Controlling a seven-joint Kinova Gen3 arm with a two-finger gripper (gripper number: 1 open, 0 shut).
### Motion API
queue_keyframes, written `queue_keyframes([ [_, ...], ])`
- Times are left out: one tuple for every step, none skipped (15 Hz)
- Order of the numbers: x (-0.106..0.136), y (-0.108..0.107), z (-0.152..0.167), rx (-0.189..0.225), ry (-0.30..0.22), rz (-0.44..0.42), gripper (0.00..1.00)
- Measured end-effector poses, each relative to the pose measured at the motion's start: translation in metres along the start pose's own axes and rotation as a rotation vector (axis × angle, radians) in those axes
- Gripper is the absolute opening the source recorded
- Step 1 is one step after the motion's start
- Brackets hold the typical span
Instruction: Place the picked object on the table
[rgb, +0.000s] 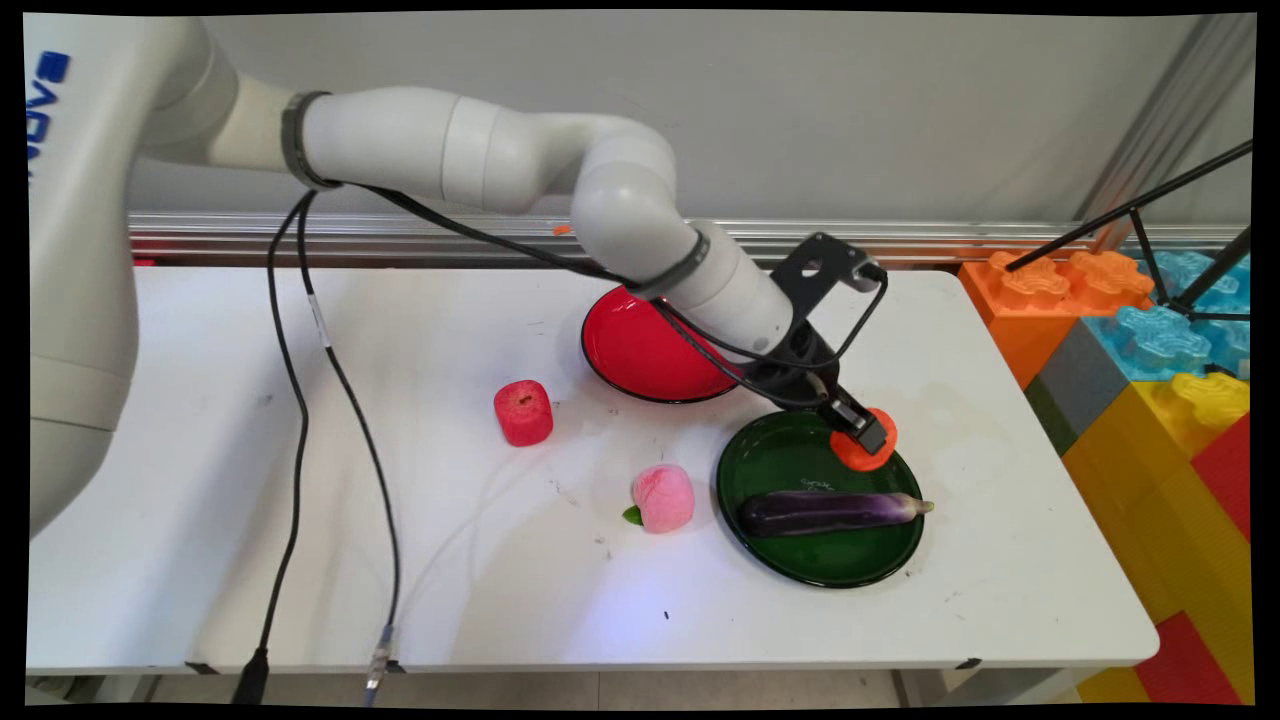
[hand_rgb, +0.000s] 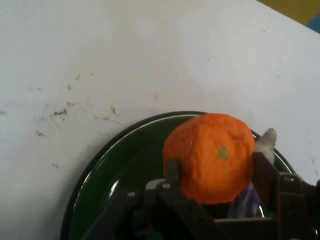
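Gripper (rgb: 866, 433) fingers (hand_rgb: 172, 172) clamped on an orange (hand_rgb: 210, 157) over the far rim of the green plate (rgb: 790, 555); an eggplant (rgb: 830, 511) lies on that plate; bench (rgb: 450, 600) white

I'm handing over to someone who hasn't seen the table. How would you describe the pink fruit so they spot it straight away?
Start at the green plate on the table's near right, where the eggplant lies. Just off its left rim, on the bare table, sits the pink peach. It is pale pink with a small green leaf, unlike the deeper red apple further left.
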Motion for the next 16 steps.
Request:
queue_keyframes([
  [0.001, 0.001, -0.007, 0.002, -0.001, 0.014, 0.00],
  [0.002, 0.003, -0.013, 0.001, -0.003, 0.025, 0.00],
  [0.002, 0.003, -0.017, 0.000, -0.004, 0.033, 0.00],
  [0.003, 0.005, -0.024, -0.001, -0.006, 0.043, 0.00],
  [0.003, 0.005, -0.029, -0.002, -0.008, 0.049, 0.00],
  [0.003, 0.006, -0.036, -0.002, -0.010, 0.058, 0.00],
  [0.002, 0.006, -0.041, -0.002, -0.012, 0.062, 0.00],
  [0.002, 0.007, -0.049, -0.004, -0.015, 0.066, 0.00],
  [0.002, 0.007, -0.054, -0.005, -0.017, 0.070, 0.00],
  [0.001, 0.007, -0.061, -0.008, -0.020, 0.074, 0.00],
  [-0.001, 0.007, -0.070, -0.013, -0.025, 0.079, 0.00],
  [-0.004, 0.007, -0.081, -0.020, -0.030, 0.084, 0.00],
  [-0.006, 0.007, -0.087, -0.025, -0.034, 0.088, 0.00],
  [-0.008, 0.007, -0.093, -0.029, -0.037, 0.091, 0.00],
  [-0.012, 0.007, -0.102, -0.037, -0.041, 0.103, 0.00],
  [-0.015, 0.006, -0.110, -0.044, -0.045, 0.113, 0.00],
])
